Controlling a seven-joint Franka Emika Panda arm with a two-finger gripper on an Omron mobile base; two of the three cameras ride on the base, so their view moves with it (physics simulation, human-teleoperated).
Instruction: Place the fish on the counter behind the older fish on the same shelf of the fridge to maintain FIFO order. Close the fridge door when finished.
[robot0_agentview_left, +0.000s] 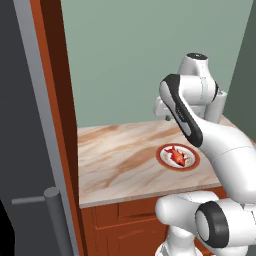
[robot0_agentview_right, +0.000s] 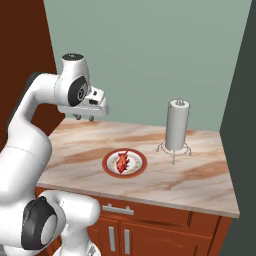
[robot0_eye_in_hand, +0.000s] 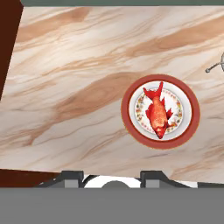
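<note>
Left base view: the arm (robot0_agentview_left: 220, 145) covers the desk (robot0_agentview_left: 115, 165) beyond the plate at the right of the frame. Hand view: a wire stand (robot0_eye_in_hand: 215, 66) is cut off at the right edge; the fingers (robot0_eye_in_hand: 72, 177) show as stubs only at the bottom.

Red-orange fish (robot0_eye_in_hand: 158, 114), marbled beige counter (robot0_eye_in_hand: 78, 87)
</note>
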